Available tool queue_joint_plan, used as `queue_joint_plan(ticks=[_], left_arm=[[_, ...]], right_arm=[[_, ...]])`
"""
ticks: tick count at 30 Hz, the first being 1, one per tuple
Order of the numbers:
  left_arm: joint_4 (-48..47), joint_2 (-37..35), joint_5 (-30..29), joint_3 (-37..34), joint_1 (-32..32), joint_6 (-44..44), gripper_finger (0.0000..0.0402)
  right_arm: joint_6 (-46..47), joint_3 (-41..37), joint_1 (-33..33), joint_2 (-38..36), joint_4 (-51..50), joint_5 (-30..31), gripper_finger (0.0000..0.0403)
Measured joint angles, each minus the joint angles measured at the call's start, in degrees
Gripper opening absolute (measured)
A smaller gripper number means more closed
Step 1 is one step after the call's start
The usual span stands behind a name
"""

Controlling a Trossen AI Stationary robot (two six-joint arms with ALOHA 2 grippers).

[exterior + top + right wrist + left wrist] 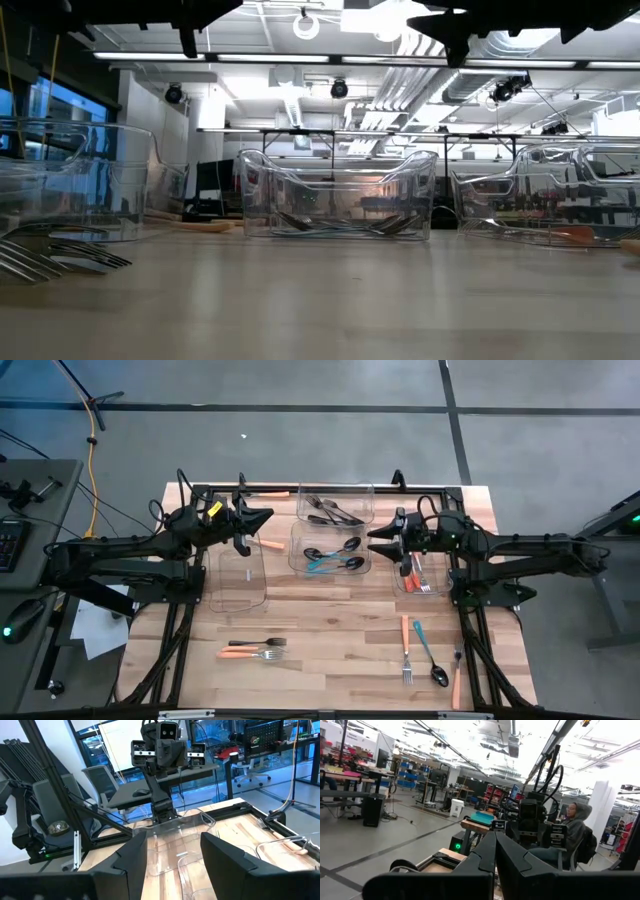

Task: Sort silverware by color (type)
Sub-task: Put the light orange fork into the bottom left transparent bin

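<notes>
Left gripper (pixel 262 518) fingers are pressing together, empty; right gripper (pixel 379 540) fingers are standing spread, holding nothing, both hovering over mid-desk. Sorting seems partway: silverware is lying in the bins (pixel 335 503), but forks and spoons (pixel 430 655) are waiting loose at five and seven o'clock on the wooden desk (pixel 330 630). A seated person (pixel 572 827) is showing in the workshop beyond.

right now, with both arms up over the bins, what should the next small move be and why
Probably swing the open right gripper toward the loose orange-handled fork and teal-handled spoon near the table's front edge and lower onto one; they lie outside any clear bin, and the left gripper is shut.
</notes>
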Motion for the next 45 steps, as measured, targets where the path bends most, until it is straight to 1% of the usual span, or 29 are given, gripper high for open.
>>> queue_joint_plan(ticks=[3, 4, 7, 10, 12, 15, 17, 19, 21, 24, 26, 29, 31, 33, 36, 40, 45], left_arm=[[0.01, 0.00, 0.00, 0.00, 0.00, 0.02, 0.0000], [0.00, 0.00, 0.00, 0.00, 0.00, 0.01, 0.0000], [0.00, 0.00, 0.00, 0.00, 0.01, -0.02, 0.0000], [0.00, 0.00, 0.00, 0.00, 0.00, -0.02, 0.0000], [0.00, 0.00, 0.00, 0.00, 0.01, -0.04, 0.0000], [0.00, 0.00, 0.00, 0.00, 0.02, -0.14, 0.0000], [0.00, 0.00, 0.00, 0.01, 0.02, -1.25, 0.0001], [0.00, 0.00, 0.00, 0.01, 0.02, -1.57, 0.0001], [0.00, 0.00, 0.01, 0.00, 0.01, -1.54, 0.0001], [-0.02, 0.00, 0.02, 0.00, 0.02, -2.25, 0.0001], [-0.01, 0.00, 0.02, 0.01, 0.02, -2.98, 0.0000], [-0.02, 0.00, 0.08, 0.00, 0.02, -3.02, 0.0000], [-0.07, 0.02, 0.26, 0.00, 0.02, -3.02, 0.0001], [-0.04, 0.00, 0.26, 0.00, 0.02, -3.02, 0.0000], [-0.07, 0.02, 0.26, 0.01, 0.03, -3.01, 0.0000], [-0.10, 0.02, 0.26, 0.02, 0.04, -2.96, 0.0000], [-0.40, 0.02, 0.26, 0.00, 0.04, -2.95, 0.0000]], right_arm=[[2.12, 0.02, 0.00, 0.00, 0.00, 0.00, 0.0169], [5.34, 0.02, 0.00, 0.00, -0.02, 0.00, 0.0169], [19.27, 0.03, -0.04, 0.00, -0.42, -0.48, 0.0167], [31.74, 0.04, 0.49, 0.02, -2.88, -4.77, 0.0162], [37.28, 0.05, 2.55, 0.02, -4.40, -7.86, 0.0157], [42.46, 0.19, 8.03, 0.04, -6.75, -8.31, 0.0149], [45.32, 1.85, 12.73, 0.07, -10.80, -8.09, 0.0144], [48.47, 4.55, 17.57, 0.04, -18.57, -6.76, 0.0139], [53.59, 7.50, 22.69, 0.10, -28.81, -4.16, 0.0135], [63.86, 10.96, 29.94, 1.26, -42.26, 0.12, 0.0133], [71.13, 11.34, 34.31, 2.71, -47.80, 2.70, 0.0133], [85.51, 10.41, 39.42, 5.61, -50.69, 7.20, 0.0133], [95.21, 9.09, 41.61, 8.52, -51.09, 7.67, 0.0133], [101.67, 7.79, 43.26, 11.69, -51.75, 7.17, 0.0133], [106.72, 6.71, 44.65, 16.90, -51.40, 5.68, 0.0133], [108.26, 6.40, 45.09, 23.68, -51.56, 1.12, 0.0132], [110.70, 6.40, 44.85, 29.84, -48.75, 0.46, 0.0132]])
